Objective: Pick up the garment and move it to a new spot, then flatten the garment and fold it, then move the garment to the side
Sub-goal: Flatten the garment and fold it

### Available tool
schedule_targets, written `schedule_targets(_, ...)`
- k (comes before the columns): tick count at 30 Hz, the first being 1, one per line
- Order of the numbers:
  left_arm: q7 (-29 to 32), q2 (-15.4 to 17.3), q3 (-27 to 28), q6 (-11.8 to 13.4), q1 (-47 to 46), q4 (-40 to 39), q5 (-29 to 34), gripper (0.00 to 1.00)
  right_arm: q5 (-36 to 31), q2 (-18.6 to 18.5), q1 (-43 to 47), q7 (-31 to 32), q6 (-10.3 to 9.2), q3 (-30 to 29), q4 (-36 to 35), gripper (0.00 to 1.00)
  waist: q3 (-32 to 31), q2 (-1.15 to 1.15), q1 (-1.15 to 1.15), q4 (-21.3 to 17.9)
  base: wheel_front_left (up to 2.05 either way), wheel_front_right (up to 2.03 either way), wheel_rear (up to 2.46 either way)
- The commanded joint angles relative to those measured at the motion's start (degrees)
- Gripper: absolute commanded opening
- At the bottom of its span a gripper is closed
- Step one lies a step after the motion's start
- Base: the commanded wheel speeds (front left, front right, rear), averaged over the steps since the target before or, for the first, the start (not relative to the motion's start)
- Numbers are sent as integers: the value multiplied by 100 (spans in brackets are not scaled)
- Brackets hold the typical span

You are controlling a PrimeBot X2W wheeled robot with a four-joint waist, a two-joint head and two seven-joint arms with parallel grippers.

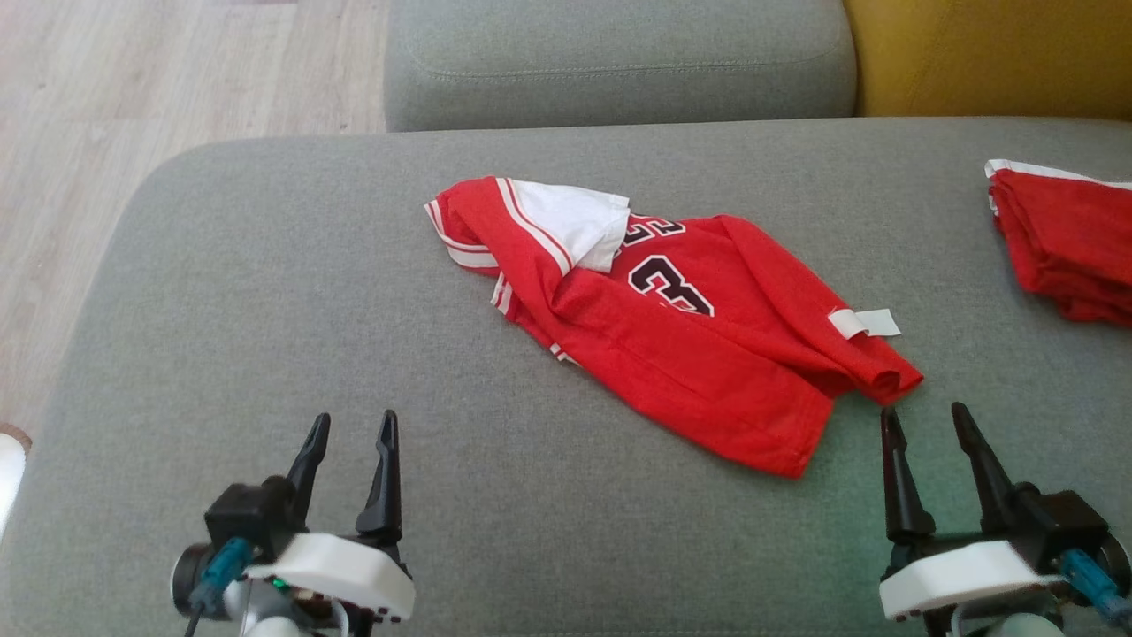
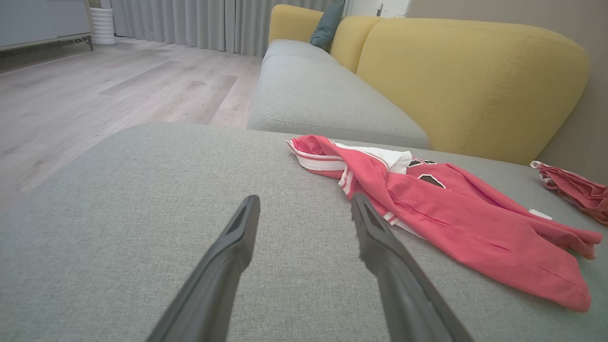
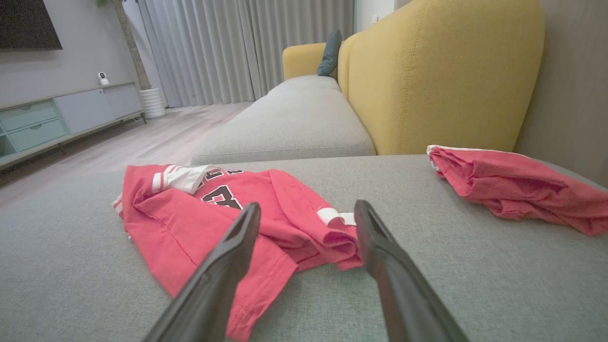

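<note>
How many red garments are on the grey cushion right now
2. A rumpled jersey lies at the middle of the cushion; a bunched red garment sits far right, cropped in the head view.

A large black numeral 3 [image 1: 669, 285], outlined in white, is printed on the red jersey [image 1: 725, 380]. Characters above it are partly covered and unreadable. The white tag's [image 1: 871, 322] print is too small to read.

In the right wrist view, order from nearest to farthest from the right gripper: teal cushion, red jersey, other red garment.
1. red jersey, just before the right gripper
2. other red garment, to the right
3. teal cushion, far back
</note>
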Motion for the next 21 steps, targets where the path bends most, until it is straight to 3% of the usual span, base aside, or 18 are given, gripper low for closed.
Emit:
schedule_targets(1, -70, -15, 269, -22, -184, -164, 64, 100, 20, -31, -204, -59, 37, 158, -161, 100, 9, 0, 0, -1, 0, 0, 0)
schedule_targets(12, -70, -98, 347, -119, -222, -125, 175, 100, -100, -31, -274, 45, 37, 241, -39, 100, 134, 0, 0, 45, 0, 0, 0)
schedule_targets(21, -70, -188, 341, -192, -362, -102, 278, 100, -546, -31, -600, 284, 37, 632, 592, 100, 408, 0, 0, 205, 0, 0, 0)
